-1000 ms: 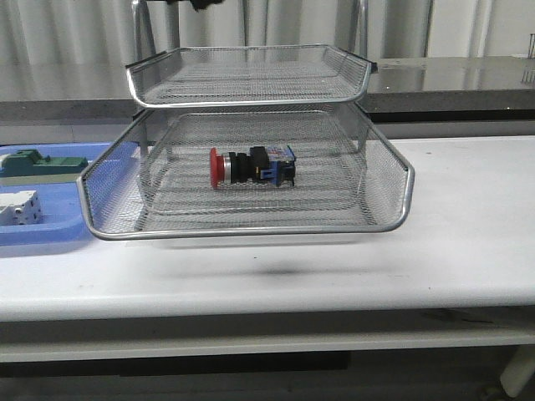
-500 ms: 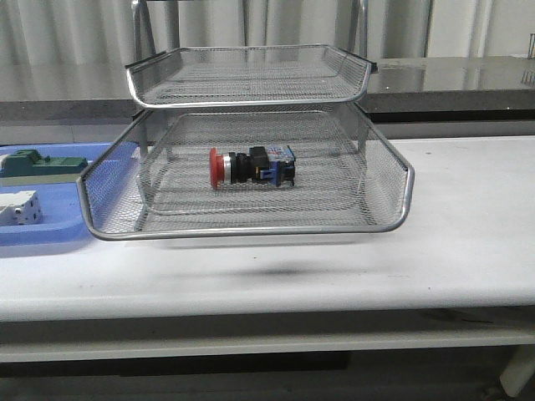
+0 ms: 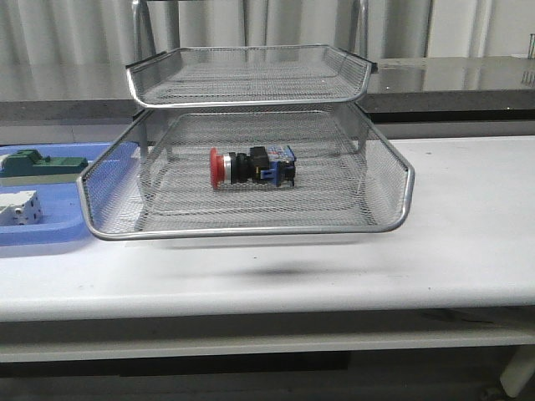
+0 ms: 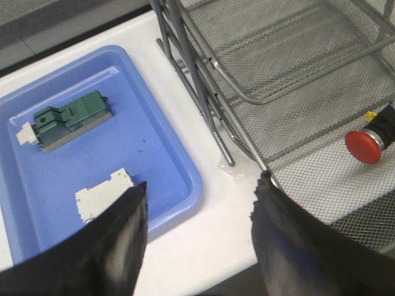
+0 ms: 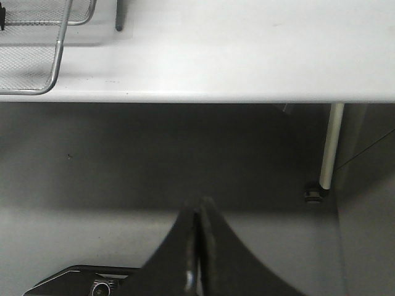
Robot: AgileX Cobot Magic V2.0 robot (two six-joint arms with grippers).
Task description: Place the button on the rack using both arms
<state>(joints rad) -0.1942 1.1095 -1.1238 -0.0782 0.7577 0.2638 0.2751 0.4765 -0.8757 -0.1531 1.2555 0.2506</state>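
White table; button in rack, clear of left gripper.

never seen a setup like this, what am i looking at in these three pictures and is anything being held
This is a two-armed robot at a white table. One picture looks forward over the table. The other two come from cameras on each arm's wrist.

On the table stands a wire-mesh rack with sliding trays. A red-headed button lies on its side in the pulled-out tray. Left of the rack is a blue tray holding a green-and-grey block and a white part.

Nothing is held. The left gripper hangs open over the table edge between the blue tray and the rack. The right gripper is shut and empty, out past the table's front edge.
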